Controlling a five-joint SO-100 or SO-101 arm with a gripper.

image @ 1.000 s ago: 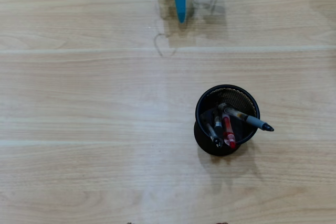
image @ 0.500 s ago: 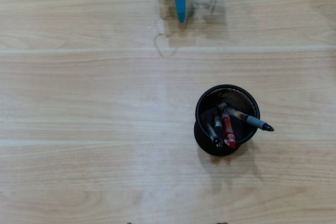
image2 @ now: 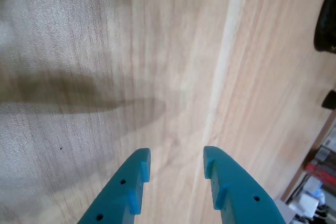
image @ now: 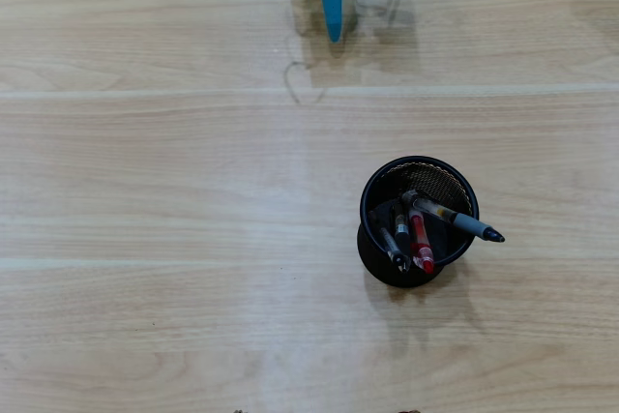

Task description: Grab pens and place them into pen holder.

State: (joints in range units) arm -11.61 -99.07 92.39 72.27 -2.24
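Black mesh holder [image: 417, 221] sits right of centre on the wood table [image: 155, 239], w/ all four pens inside: red [image: 420, 239], black [image: 399, 227], grey [image: 390, 244], and a black-capped one [image: 455, 220] leaning out over the right rim. No pens left on the table, so we judge the job done; best step now is just to park and not bump the holder. At the far edge, our gripper [image2: 173, 163] hangs spread and empty, well apart from it. Vs 1 s ago: nothing moved.
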